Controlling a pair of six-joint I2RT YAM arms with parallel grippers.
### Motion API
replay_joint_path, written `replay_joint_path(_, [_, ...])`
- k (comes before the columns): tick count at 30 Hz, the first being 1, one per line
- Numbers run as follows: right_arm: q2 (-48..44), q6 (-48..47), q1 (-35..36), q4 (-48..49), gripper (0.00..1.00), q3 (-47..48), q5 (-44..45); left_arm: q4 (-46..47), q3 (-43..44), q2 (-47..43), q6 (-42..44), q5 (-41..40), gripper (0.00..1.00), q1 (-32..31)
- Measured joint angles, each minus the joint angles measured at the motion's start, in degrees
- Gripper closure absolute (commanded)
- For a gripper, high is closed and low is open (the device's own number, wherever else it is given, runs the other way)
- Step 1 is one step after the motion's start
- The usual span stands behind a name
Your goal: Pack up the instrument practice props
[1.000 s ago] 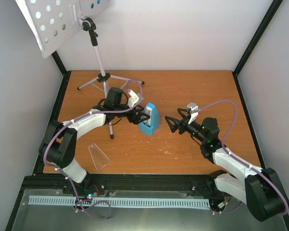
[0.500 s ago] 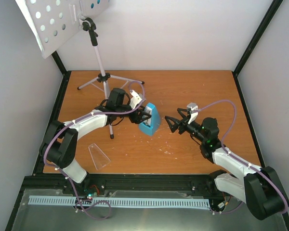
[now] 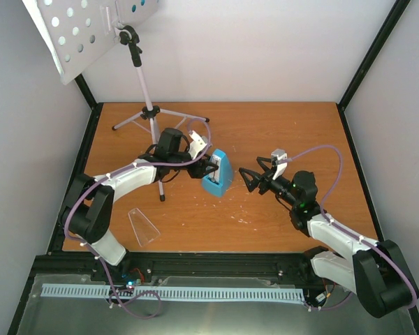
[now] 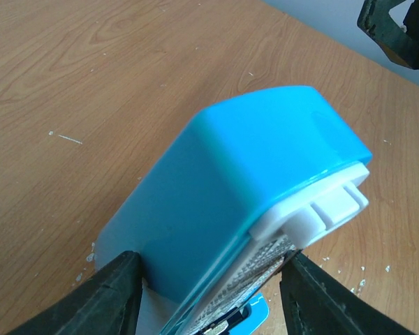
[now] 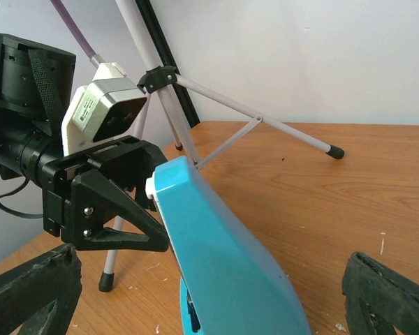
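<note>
Left gripper (image 3: 209, 168) was clamped on the metronome (image 3: 218, 176), midway between the side edges; right gripper (image 3: 246, 179) hung released nearby. Best to grip low and hold it upright.

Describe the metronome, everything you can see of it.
The metronome is a small light-blue pyramid, glossy plastic by its look, with a white rim and tab at the narrow top and a grey patterned face. It stands on its base on the table, near the middle. The left gripper straddles it, fingers seemingly pressed on both sides. Nothing else touches it.
</note>
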Motion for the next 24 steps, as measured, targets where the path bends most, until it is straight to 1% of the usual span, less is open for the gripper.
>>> replay_joint_path(4, [0.42,0.61,0.00,0.96,0.00,-0.35,-0.24,0.24,0.02,0.35,0.44,0.17,0.50,-0.02])
replay_joint_path(9, [0.96,0.92,0.00,1.25,0.00,-0.35,-0.81,0.42,0.02,0.76,0.92,0.44,0.50,-0.07])
replay_joint_path(11, [0.96,0.92,0.00,1.25,0.00,-0.35,-0.94,0.42,0.02,0.76,0.98,0.59,0.45,-0.09])
replay_joint_path(13, [0.96,0.92,0.00,1.25,0.00,-0.35,-1.05,0.33,0.02,0.76,0.96,1.11,0.31,-0.09])
replay_joint_path(15, [0.96,0.92,0.00,1.22,0.00,-0.35,-1.05,0.28,0.02,0.74,0.85,1.64,0.26,-0.15])
replay_joint_path(19, [0.66,1.03,0.00,0.87,0.00,-0.35,-0.94,-0.07,0.00,0.07,0.17,2.56,0.21,-1.16])
replay_joint_path(24, [-1.18,1.05,0.00,-1.60,0.00,-0.35,0.28,0.07,-0.50,-3.02,-2.71,2.69,0.19,-3.98])
